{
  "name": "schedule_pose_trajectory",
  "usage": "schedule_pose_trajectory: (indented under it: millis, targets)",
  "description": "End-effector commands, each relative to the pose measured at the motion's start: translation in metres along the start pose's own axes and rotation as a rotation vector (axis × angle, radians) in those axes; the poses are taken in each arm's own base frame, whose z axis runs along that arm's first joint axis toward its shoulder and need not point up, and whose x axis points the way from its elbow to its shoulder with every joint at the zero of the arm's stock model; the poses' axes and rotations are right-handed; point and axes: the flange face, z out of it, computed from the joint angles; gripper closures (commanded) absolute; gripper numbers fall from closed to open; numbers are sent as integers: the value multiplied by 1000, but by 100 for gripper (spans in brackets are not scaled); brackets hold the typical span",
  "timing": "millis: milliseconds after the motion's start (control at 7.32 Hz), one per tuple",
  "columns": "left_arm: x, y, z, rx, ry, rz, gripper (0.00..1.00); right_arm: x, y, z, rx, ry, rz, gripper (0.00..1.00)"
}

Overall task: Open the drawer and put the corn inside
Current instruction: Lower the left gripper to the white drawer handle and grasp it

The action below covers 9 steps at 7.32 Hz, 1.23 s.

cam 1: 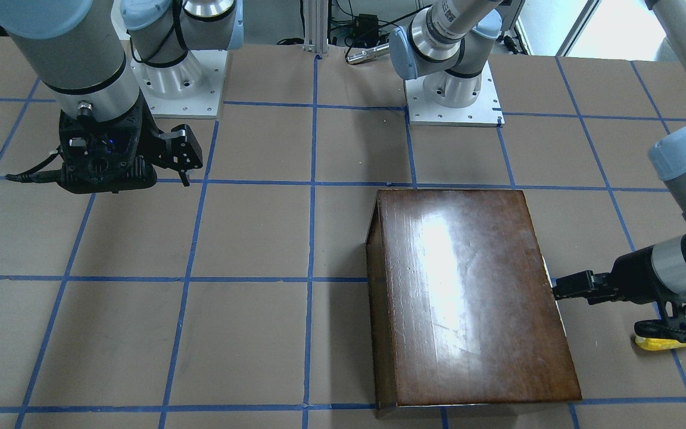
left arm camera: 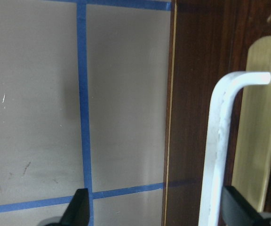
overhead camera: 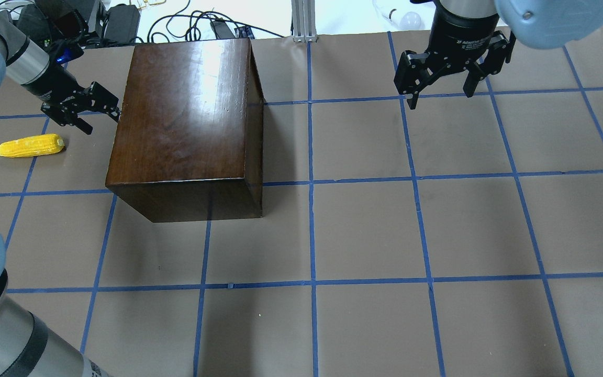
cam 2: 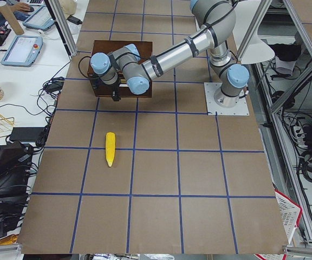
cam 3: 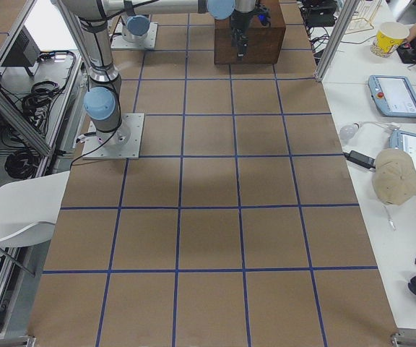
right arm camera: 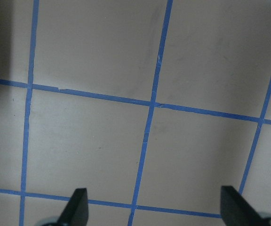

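The dark-brown box (overhead camera: pixel 186 120) stands on the counter (overhead camera: pixel 364 225) in the robot's left half, its far edge close to the counter's far edge. The drawer (left arm camera: pixel 196 117) is shut, its front panel flush with the side of the box that faces the robot's left. On that panel a white handle (left arm camera: pixel 218 150) stands out in front of a brass plate (left arm camera: pixel 258 132).

The left hand (overhead camera: pixel 101 119) is level with the drawer front and right at its edge. Its fingers are spread and pinch nothing. In the left wrist view the handle lies between the two fingertips, close beside one of them; whether it touches cannot be told.

The corn (overhead camera: pixel 28 146) lies flat on the counter to the robot's left of the box, near the left hand and a little farther from the robot. Its tapered end points away from the box, toward the counter's left end. A strip of bare counter separates it from the drawer front, and in the exterior left view more counter runs on beyond it to the end of the counter.

The right hand (overhead camera: pixel 442 97) hangs above the counter's far right part, well apart from the box, fingers spread and pointing down, with nothing in them. Below it the right wrist view shows only brown counter crossed by blue tape lines (right arm camera: pixel 149 106).
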Motion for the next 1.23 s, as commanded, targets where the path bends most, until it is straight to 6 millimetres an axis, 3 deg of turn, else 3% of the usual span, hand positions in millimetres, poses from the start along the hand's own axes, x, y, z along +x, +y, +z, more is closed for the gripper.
schedule_pose_trajectory:
  millis: [0, 1093]
  targets:
    - [-2, -2, 6, -7, 4, 9, 0, 0, 0, 0, 0, 0, -1, 0]
    - [-7, -5, 11, -5, 1, 43, 0, 0, 0, 0, 0, 1, -1, 0]
